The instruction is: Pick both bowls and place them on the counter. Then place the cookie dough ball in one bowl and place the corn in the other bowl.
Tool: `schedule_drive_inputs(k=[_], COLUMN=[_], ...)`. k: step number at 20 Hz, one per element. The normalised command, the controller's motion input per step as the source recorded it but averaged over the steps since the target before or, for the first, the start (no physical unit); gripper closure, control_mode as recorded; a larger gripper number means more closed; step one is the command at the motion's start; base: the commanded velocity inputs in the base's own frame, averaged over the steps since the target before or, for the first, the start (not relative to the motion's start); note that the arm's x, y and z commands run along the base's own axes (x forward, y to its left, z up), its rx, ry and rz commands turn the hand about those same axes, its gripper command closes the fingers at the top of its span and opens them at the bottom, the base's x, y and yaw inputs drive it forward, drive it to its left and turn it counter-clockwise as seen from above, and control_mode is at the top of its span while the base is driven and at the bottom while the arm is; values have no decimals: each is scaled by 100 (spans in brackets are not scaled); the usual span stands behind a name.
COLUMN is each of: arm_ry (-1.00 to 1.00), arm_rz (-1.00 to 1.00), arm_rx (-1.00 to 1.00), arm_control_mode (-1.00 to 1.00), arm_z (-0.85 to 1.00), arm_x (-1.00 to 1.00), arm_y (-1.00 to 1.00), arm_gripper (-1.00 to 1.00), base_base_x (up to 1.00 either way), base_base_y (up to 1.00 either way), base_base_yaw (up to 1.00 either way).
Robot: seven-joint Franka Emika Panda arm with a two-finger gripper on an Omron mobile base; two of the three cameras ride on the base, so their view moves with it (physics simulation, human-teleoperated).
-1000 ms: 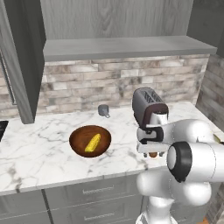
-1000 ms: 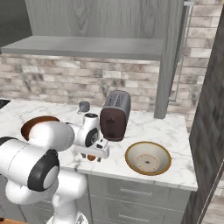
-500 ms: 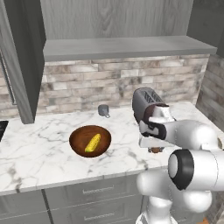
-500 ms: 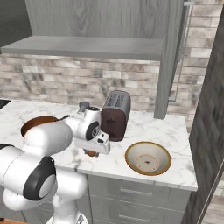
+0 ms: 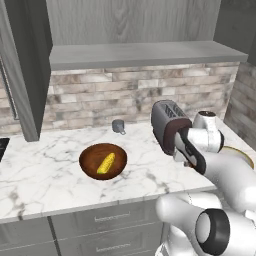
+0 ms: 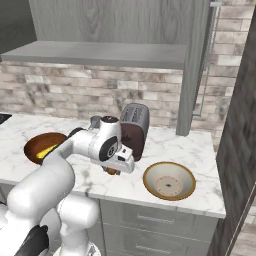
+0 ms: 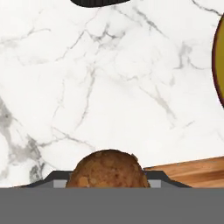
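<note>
The cookie dough ball point(image 7: 107, 168) sits between my gripper's point(image 7: 107, 178) fingertips, which are shut on it just above the counter point(image 6: 200, 150). From the right, the gripper point(image 6: 113, 169) hangs in front of the toaster with the brown ball point(image 6: 112, 172) under it. The shallow tan bowl point(image 6: 169, 181) stands on the marble to its right; its rim point(image 7: 218, 65) shows in the hand view. The dark wooden bowl point(image 5: 102, 161) is to the left on the counter point(image 5: 45, 180), with the corn point(image 5: 106, 163) lying in it.
A dark toaster point(image 5: 167, 125) stands right behind the hand. A small grey mug point(image 5: 118, 126) is by the brick wall. A grey shelf point(image 5: 145, 52) runs above the counter. A tall cabinet side point(image 6: 192, 70) rises at the right.
The jaws have closed on the cookie dough ball. The hand has shifted slightly toward the tan bowl with the ball in it. Both bowls and the corn stay put.
</note>
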Motion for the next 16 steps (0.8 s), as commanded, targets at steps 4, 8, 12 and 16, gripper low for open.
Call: schedule_drive_inputs(k=[4, 8, 12, 16], arm_ry=[-4, -1, 0, 0], arm_rz=[-10, -14, -16, -13], arm_rx=[0, 0, 2, 8], arm_control_mode=[-100, -100, -100, -100], arm_z=[51, 28, 2, 0], arm_x=[0, 0, 2, 0], arm_y=[-64, -63, -66, -84], arm_gripper=[100, 100, 100, 100], base_base_x=[0, 0, 0, 0], base_base_y=[0, 0, 0, 0], base_base_yaw=[0, 0, 0, 0])
